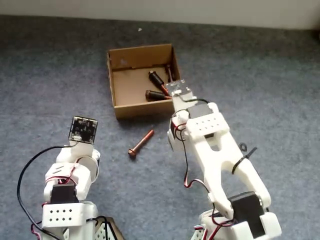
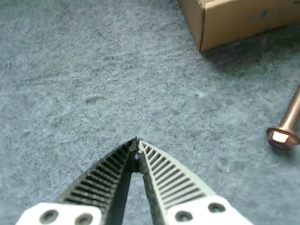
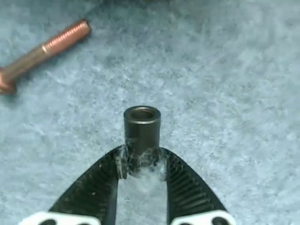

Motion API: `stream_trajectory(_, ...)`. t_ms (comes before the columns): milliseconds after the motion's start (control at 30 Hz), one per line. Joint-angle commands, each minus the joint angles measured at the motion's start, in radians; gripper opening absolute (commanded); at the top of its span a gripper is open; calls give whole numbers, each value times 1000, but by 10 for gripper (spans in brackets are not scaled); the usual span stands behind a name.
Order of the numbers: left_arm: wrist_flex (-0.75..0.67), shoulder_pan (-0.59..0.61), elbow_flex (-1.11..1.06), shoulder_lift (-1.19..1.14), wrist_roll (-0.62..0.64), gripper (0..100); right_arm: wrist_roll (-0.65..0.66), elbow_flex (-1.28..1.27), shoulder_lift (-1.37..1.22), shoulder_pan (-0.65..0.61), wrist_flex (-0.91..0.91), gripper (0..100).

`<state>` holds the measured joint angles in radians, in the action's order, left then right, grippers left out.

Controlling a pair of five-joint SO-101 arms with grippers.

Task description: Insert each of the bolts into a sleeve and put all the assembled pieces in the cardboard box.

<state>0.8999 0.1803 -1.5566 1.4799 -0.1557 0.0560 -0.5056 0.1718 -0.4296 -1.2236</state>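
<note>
The right hand [image 3: 140, 161] pinches a dark sleeve [image 3: 142, 129] by one end. The left hand [image 2: 136, 145] is pressed together, holding nothing. The bolt [image 1: 141, 143] lies on the carpet [image 1: 250, 75] near the cardboard box [image 1: 142, 108]. It looks hard and slippery, so it is best grabbed near its head.

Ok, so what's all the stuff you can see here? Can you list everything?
cardboard box: one, brown, open, on the far part of the carpet
assembled pieces: two clear, maybe a third by the wall, dark and copper, lying in the box
bolt: one, copper, loose on the carpet in front of the box
sleeve: one, dark, held in the right jaws
carpet: one, grey, under everything
left arm: one, white, near side
right arm: one, white, reaching to the box's front corner
left jaws: one pair, pale, shut, empty, over carpet
right jaws: one pair, black, shut on the sleeve
</note>
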Motion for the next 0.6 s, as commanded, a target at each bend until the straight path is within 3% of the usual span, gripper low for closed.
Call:
stream_trajectory(0, -11, 5, 64, 1, -103, 8, -121, 1, 73, 45, 13, 4)
stream_trajectory(167, 44, -18, 217, -7, -104, 8, -160, -105, 71, 120, 154, 4)
stream_trajectory(300, 173, -119, 398, -74, -104, 8, -153, -176, 74, 173, 186, 4)
stream_trajectory(567, 226, -332, 769, -645, -104, 21, -155, -189, 67, 242, 219, 4)
